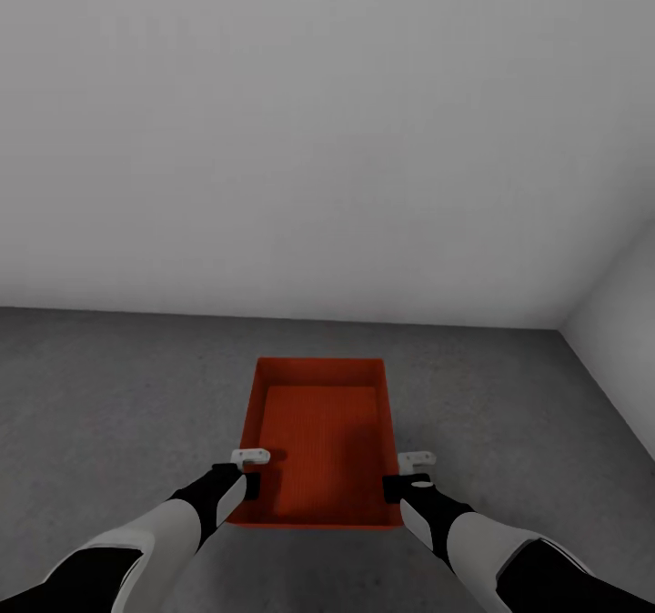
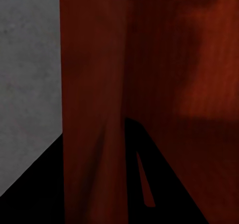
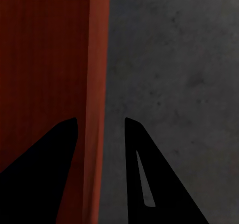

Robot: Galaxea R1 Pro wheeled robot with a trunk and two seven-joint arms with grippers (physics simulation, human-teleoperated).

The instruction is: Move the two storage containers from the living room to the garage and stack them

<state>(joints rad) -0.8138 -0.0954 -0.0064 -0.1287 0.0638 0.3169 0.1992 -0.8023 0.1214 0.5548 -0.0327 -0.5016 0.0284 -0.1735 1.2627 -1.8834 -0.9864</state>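
One red bin [image 1: 318,440] is being gripped at its near side walls by the left gripper [image 1: 244,478] and right gripper [image 1: 407,478], low over the grey floor [image 1: 109,395]. Stage judged: first bin being placed; second bin's stacking is being left. White wall [image 1: 327,140] beyond.

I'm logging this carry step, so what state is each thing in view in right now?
storage container: upright, open-topped, empty, gripped at both long walls
left pincer: straddling the container's left wall, one finger inside, one outside
right pincer: straddling the container's right wall, fingers either side with gaps showing
floor: dark grey concrete
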